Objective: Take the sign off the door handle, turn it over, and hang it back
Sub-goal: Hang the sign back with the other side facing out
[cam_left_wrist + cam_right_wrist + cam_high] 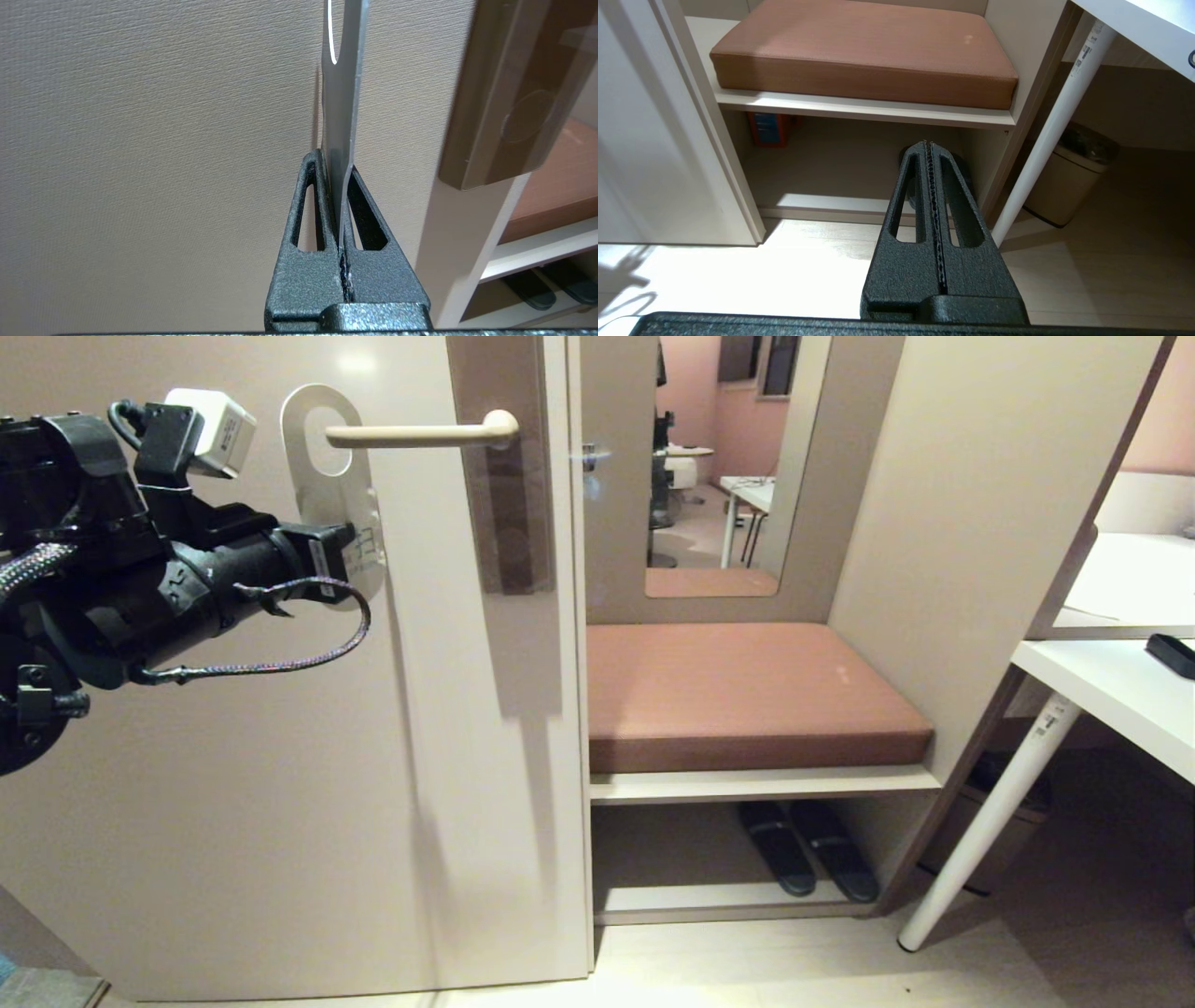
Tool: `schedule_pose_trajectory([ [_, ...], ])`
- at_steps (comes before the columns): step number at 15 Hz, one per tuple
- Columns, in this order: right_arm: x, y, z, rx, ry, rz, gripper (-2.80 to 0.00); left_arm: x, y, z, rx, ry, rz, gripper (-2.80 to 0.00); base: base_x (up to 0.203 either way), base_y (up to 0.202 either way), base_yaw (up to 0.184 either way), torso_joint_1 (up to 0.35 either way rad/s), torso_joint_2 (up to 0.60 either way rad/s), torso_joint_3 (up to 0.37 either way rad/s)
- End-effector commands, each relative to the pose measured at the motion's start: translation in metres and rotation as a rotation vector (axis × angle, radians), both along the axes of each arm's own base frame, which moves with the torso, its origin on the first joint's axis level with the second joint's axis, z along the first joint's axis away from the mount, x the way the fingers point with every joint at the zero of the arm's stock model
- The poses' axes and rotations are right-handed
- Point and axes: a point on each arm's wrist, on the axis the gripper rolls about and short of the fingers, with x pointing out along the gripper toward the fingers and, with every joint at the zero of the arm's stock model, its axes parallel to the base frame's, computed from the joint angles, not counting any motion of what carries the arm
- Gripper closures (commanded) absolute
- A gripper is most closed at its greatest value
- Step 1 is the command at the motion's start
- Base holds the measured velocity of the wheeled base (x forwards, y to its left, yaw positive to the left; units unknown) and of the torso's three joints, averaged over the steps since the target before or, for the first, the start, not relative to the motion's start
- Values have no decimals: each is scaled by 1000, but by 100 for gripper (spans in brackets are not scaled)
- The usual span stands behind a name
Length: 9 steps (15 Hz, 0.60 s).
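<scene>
The sign point(329, 490) shows its pale face with faint text, upright against the door. Its oval hole lines up with the free tip of the door handle point(420, 432), a beige lever on a brown-grey plate point(499, 476). My left gripper point(362, 555) is shut on the sign's lower end. In the left wrist view the sign point(343, 93) rises edge-on from between the closed fingers of my left gripper point(335, 161), close to the door face. My right gripper point(928, 142) hangs low and parked, shut with nothing in it, and is out of the head view.
Right of the door edge is a bench niche with a brown cushion point(747, 691), dark slippers point(808, 849) on the shelf below and a mirror above. A white desk point(1102, 691) with a slanted leg stands at the right, with a bin point(1069, 186) under it.
</scene>
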Motion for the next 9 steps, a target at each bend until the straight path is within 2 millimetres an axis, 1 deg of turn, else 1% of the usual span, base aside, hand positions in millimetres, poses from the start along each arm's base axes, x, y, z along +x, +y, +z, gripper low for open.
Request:
schedule_pose_trajectory([
  [1,0,0,0,-1,0,1,0,0,-2,1,0,-6,-6,0,0,0,0,0,0,0],
  [5,0,0,0,-1,0,0,0,-2,-4,5,-2,-20,-12,0,0,0,0,0,0,0],
  [9,0,0,0,-1,0,0,0,-5,-13,7,-3,-27,-16,0,0,0,0,0,0,0],
])
